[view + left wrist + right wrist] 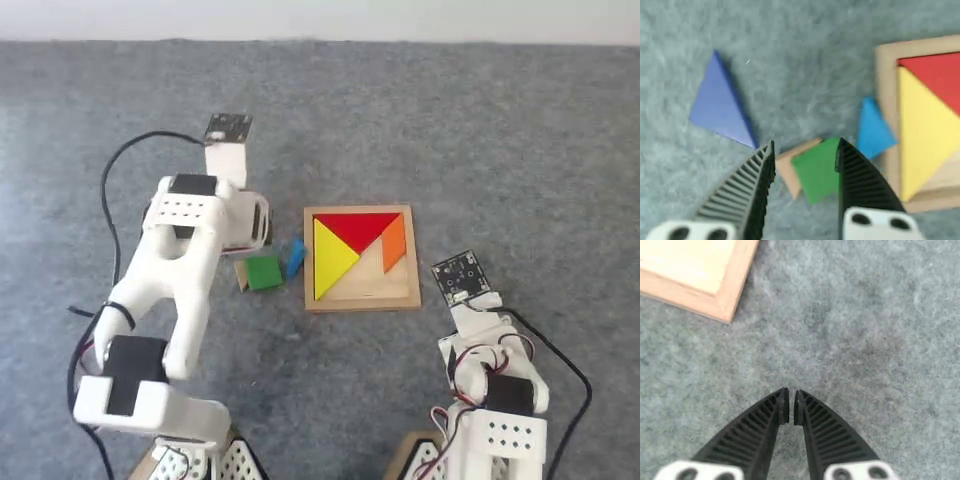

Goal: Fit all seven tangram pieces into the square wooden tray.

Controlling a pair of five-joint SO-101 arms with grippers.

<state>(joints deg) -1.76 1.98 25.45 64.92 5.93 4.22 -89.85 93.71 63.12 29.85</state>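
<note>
pieces (264,271) left of tray (360,303), open felt (520,180) right

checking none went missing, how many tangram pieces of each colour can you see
red piece: 1
yellow piece: 1
orange piece: 1
green piece: 1
light blue piece: 1
dark blue piece: 1
tan piece: 1
total: 7
</note>
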